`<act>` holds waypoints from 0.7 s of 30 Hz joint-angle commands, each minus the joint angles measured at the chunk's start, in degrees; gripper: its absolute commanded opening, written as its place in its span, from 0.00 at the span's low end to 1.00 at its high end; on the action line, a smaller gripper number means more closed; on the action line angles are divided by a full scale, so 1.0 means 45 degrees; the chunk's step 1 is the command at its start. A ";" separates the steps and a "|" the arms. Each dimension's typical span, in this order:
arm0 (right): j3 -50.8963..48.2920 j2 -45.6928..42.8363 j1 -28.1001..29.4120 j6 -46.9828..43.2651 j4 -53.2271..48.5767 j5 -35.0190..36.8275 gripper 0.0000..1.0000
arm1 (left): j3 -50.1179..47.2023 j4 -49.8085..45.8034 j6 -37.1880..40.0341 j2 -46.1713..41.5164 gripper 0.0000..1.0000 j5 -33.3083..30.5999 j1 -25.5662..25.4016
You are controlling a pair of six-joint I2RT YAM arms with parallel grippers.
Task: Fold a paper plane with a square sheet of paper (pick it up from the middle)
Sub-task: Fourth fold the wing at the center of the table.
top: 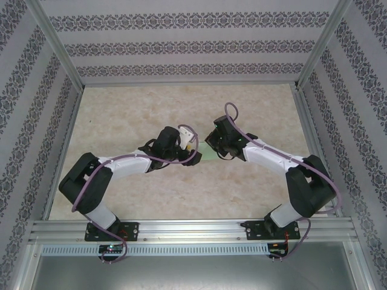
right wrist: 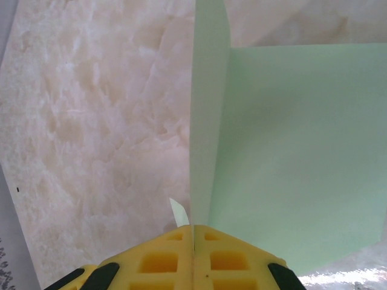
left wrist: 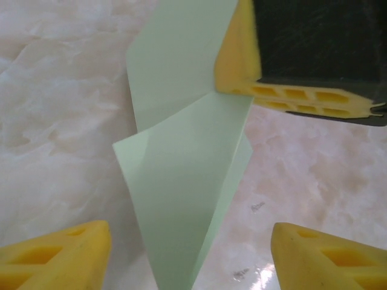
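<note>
Late stage, I judge: my right gripper (right wrist: 193, 252) is pinched on a crease of the sheet of paper (right wrist: 290, 151) over the mid-table (right wrist: 91, 121), my left gripper (left wrist: 193, 260) straddles it open, the flaps are creased, and the dart shape is already folded.

The table (top: 151, 193) has a pale beige, marble-patterned top, glossy enough to throw a bright glint near the close edge in the left wrist view, where two small dark specks (left wrist: 257, 206) mark it. Above its middle my right gripper holds up a creased mint-green sheet of paper (top: 208, 156). Its broad panel (right wrist: 302, 151) spreads low over the surface, and one narrow flap (right wrist: 208, 121) stands up off it.
</note>
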 commanded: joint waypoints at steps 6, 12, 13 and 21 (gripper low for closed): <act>0.0022 0.0880 -0.0280 0.1135 0.0916 -0.1235 0.02 | -0.0001 0.1992 0.2212 0.1124 0.64 0.0555 -0.0107; 0.0060 0.0922 -0.0450 0.1255 0.0840 -0.1647 0.03 | -0.0181 0.2545 0.2656 0.1548 0.56 0.0657 -0.0122; 0.0079 0.0922 -0.0481 0.1279 0.0835 -0.1708 0.03 | -0.0236 0.2682 0.2695 0.1581 0.54 0.0610 -0.0126; 0.0115 0.1154 -0.0608 0.1261 0.1158 -0.2499 0.08 | -0.0235 0.2926 0.2963 0.2020 0.30 0.0618 -0.0107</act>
